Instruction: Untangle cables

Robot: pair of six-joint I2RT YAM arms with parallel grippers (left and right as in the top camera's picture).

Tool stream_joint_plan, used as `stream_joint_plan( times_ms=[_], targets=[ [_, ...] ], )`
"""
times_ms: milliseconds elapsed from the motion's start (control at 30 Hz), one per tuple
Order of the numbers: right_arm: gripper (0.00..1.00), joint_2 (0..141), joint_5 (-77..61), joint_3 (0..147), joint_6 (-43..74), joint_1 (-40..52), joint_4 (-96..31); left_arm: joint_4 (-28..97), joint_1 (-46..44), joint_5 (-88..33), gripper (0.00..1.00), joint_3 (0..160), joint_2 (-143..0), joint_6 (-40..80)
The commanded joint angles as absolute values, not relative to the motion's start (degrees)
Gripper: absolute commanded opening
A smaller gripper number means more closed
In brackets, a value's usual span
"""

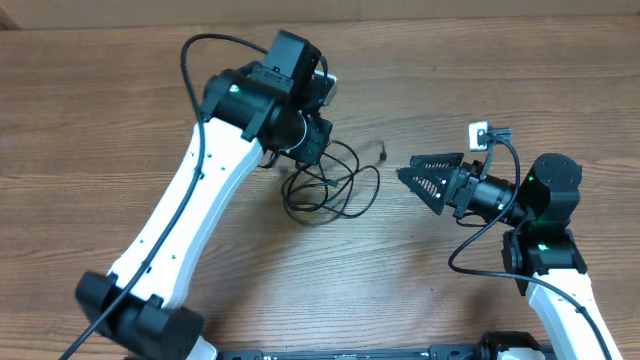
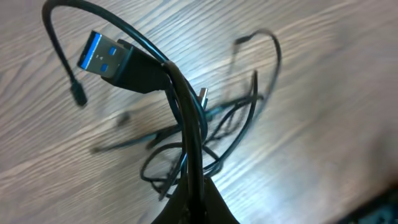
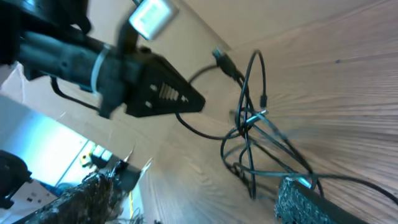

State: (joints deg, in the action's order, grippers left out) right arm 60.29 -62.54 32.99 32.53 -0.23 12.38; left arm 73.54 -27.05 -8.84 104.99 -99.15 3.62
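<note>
Thin black flexible cables (image 1: 335, 185) are hanging in one looped bunch from the left gripper above brown wooden table (image 1: 100, 100), btw. the arms. Strands below a blue-tipped USB plug (image 2: 102, 56) are being pinched by the closed left gripper (image 2: 194, 208); right gripper (image 1: 405, 172) is being held wide, empty. No cable is separated yet, i.e. nearly all is left.

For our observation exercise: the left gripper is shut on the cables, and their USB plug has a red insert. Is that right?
No: the insert of the USB plug is blue, not red, as the left wrist view shows. The left gripper is indeed shut on the cables.
</note>
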Motion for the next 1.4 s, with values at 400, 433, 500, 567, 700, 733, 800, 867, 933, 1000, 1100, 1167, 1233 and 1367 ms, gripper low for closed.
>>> stream_joint_plan(
  times_ms=[400,433,500,567,700,733,800,867,933,1000,1100,1167,1233,1367],
  targets=[
    [0.79,60.2,-64.1,33.8,31.6,0.3,13.3,71.7,-27.4,-38.7,0.04,106.8,-92.7,-5.4],
    [0.79,60.2,-64.1,33.8,31.6,0.3,13.3,71.1,-27.4,-40.1,0.04,106.8,-92.7,-5.4],
    [0.78,60.2,-64.1,33.8,31.6,0.3,13.2,69.7,-27.4,-42.8,0.04,106.8,-92.7,-5.4],
    [0.77,60.2,-64.1,33.8,31.6,0.3,13.2,68.1,-27.4,-46.0,0.04,106.8,-92.8,-5.4],
    [0.76,60.2,-64.2,33.8,31.6,0.3,13.2,66.1,-27.4,-48.1,0.04,106.8,-92.8,-5.3],
    [0.74,60.2,-64.2,33.8,31.6,0.3,13.2,65.9,-27.4,-48.1,0.04,106.8,-92.8,-5.1],
    [0.73,60.2,-64.2,33.8,31.6,0.3,13.2,65.5,-27.5,-48.1,0.04,106.8,-92.8,-4.0],
    [0.71,60.2,-64.2,33.8,31.6,0.4,13.2,64.2,-27.7,-48.1,0.04,106.8,-92.8,-2.0],
    [0.68,60.2,-64.2,33.8,31.6,1.1,13.2,62.4,-28.3,-48.1,0.04,106.8,-92.8,0.0],
    [0.68,60.2,-64.1,33.8,31.6,2.3,13.2,59.8,-29.0,-47.9,0.04,106.8,-92.8,1.7],
    [0.69,60.2,-64.2,33.8,31.6,3.0,13.2,56.7,-29.7,-47.4,0.04,106.8,-92.8,3.9],
    [0.69,60.2,-64.2,33.8,31.6,3.0,13.2,55.7,-29.7,-47.4,0.04,106.8,-92.8,5.2],
    [0.69,60.2,-64.6,33.8,31.7,3.0,13.2,55.0,-29.6,-47.2,0.04,106.8,-92.8,6.2],
    [0.69,60.2,-65.1,33.8,31.7,3.0,13.1,54.5,-29.5,-38.5,0.04,106.8,-92.8,14.3]
  ],
)
